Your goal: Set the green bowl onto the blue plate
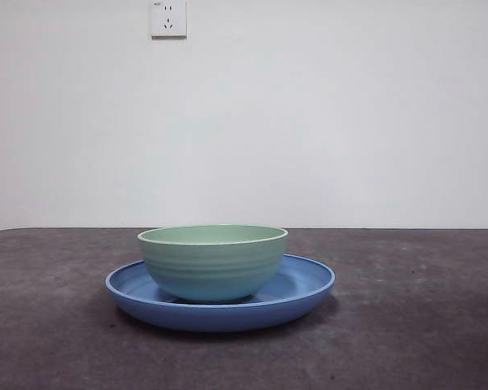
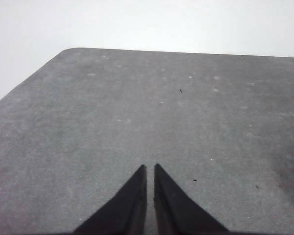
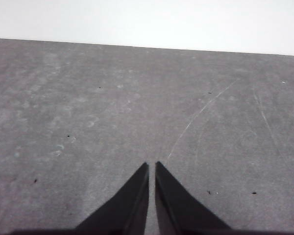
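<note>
Over bare grey tabletop, the left gripper has its two black jaws pressed together with only a hairline slit between them, holding nothing. The right gripper is the same: jaws closed to a thin slit, empty, above scratched tabletop with neither dish in its sight. Outward from both, the front view shows no arm at all. On the table, the green bowl sits upright inside the blue plate, resting on the plate's floor somewhat left of its middle. By that, the placing looks finished and both arms are parked; I judge no further move is called for beyond staying clear.
</note>
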